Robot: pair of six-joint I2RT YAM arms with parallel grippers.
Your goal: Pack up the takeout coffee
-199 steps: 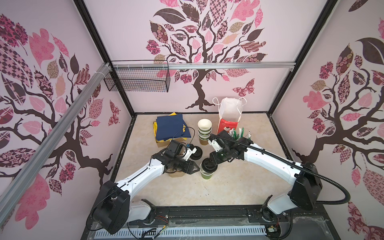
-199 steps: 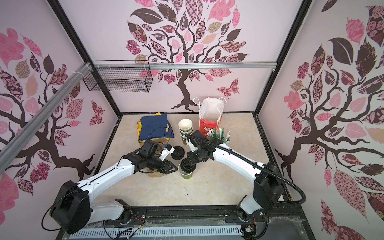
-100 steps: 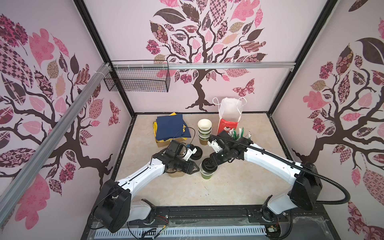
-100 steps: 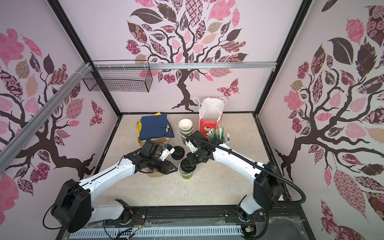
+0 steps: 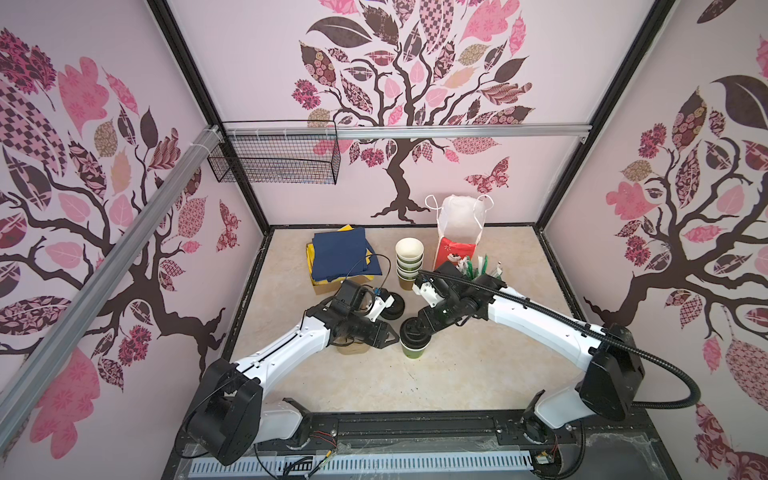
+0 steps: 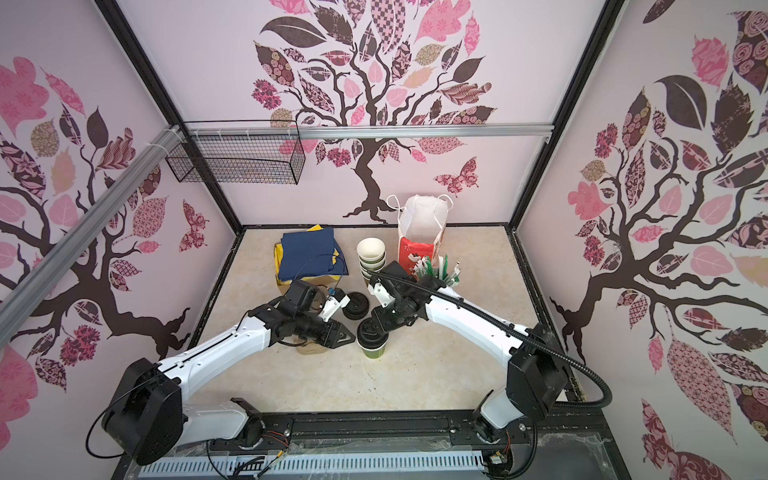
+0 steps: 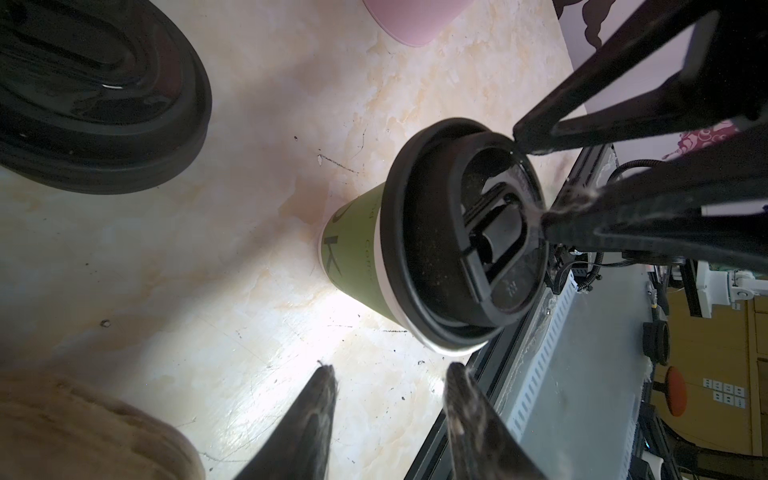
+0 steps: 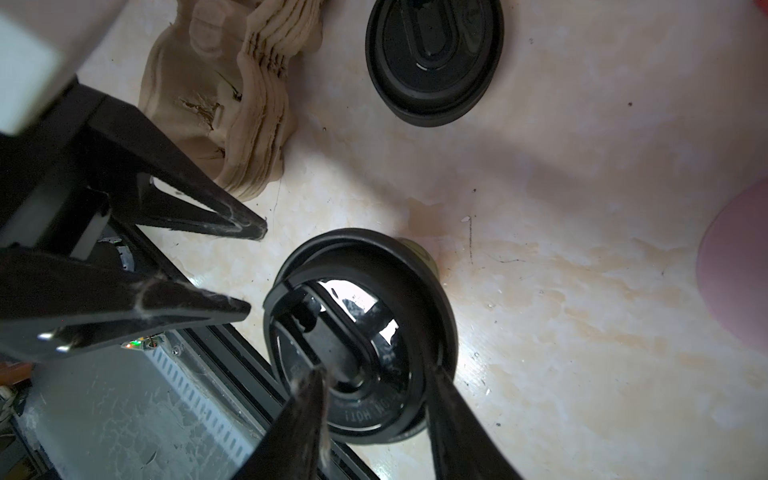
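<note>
One takeout coffee stands upright mid-table: a green cup (image 5: pixel 413 352) (image 6: pixel 372 351) (image 7: pixel 353 257) under a black sip lid (image 5: pixel 413 333) (image 7: pixel 461 245) (image 8: pixel 357 332). My right gripper (image 5: pixel 415 326) (image 6: pixel 375 326) (image 8: pixel 372 374) comes down on the lid from above. It is open, with one fingertip on the lid's top and the other at its rim, and it grips nothing. My left gripper (image 5: pixel 395 336) (image 6: pixel 351 334) (image 7: pixel 390 372) is open just left of the cup. Its tips are close to the cup wall with nothing between them.
Loose black lids (image 5: pixel 392 307) (image 8: pixel 434 54) lie behind the cup. A tan pulp stack (image 5: pixel 352 348) (image 8: pixel 232 95) sits under my left arm. At the back are stacked cups (image 5: pixel 409 259), a red and white bag (image 5: pixel 457 232), blue napkins (image 5: pixel 340 253) and a stirrer holder (image 5: pixel 478 266).
Both arms stay at the cup. The left gripper's jaws have narrowed slightly.
</note>
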